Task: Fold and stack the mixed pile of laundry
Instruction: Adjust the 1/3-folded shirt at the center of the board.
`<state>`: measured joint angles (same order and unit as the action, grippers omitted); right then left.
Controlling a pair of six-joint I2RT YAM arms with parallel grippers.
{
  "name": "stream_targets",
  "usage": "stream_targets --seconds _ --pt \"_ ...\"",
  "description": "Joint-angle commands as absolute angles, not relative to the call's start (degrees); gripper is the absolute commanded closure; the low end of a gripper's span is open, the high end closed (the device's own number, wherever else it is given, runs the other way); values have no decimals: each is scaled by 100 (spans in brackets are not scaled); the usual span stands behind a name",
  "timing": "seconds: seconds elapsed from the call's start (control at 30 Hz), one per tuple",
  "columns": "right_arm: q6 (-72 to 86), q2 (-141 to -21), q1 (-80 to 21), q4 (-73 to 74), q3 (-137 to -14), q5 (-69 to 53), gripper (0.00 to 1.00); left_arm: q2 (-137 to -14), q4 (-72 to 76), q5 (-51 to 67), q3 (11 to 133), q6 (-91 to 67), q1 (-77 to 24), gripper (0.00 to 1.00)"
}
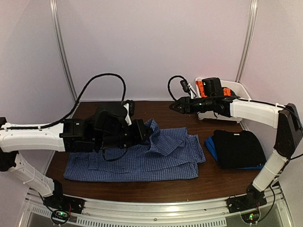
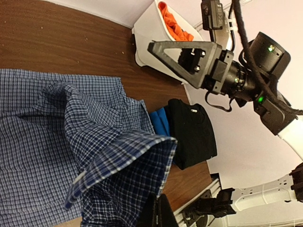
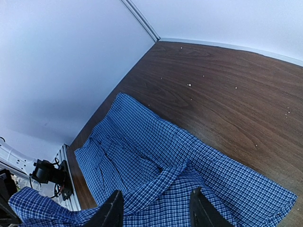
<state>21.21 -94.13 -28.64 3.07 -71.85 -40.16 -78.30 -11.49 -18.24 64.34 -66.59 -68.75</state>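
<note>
Laundry check: left gripper (image 1: 147, 131) lifting an edge of the checked shirt (image 1: 142, 163)

The blue-and-white checked shirt is lying spread across the near left half of the table (image 1: 218, 182), mostly flat and partly folded. The left gripper is pinching a fold of it with its jaws closed on the cloth, and it is holding that fold up off the rest of the shirt (the left wrist view shows the raised cloth curling over in a loose arc).

The right gripper (image 1: 174, 107) is hovering above the bare wood beyond the shirt's far right corner. Its fingers are standing apart with nothing between them, and it is touching no cloth.

To the right of the shirt, and apart from it, a folded black garment (image 1: 239, 147) is sitting on top of a blue piece (image 1: 210, 149), whose edge is peeking out on the left side. At the far right corner a white tub (image 1: 241, 92) is standing against the wall, and the orange T-shirt (image 1: 201, 87) is bunched inside it, partly hidden behind the right arm in the top view.
</note>
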Motion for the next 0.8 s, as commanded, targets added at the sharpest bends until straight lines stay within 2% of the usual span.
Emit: stream_targets --seconds 0.0,0.2,0.37,0.53,0.67,0.77 --pt "1816 -9492 -2990 462 -7278 -4193 53 -7822 -948 -2277 6366 -7911 -7299 100" --pt "1656 -9425 -3223 490 -6930 -4171 53 -7785 119 -3127 6079 -8342 -8004 100" --pt "1525 -9525 -3396 602 -6925 -4251 53 -8095 -423 -3171 6599 -8196 -8202 100" --pt "1527 -9563 -3543 618 -6806 -4250 54 -7777 -67 -3635 5990 -8631 -8204 100" --pt "1545 -9588 -3546 536 -6752 -4197 54 -7565 756 -3476 5845 -8297 -8217 100" --pt "1458 -9815 -3550 690 -7003 -4186 54 -7685 675 -3361 6229 -7943 -8311 100"
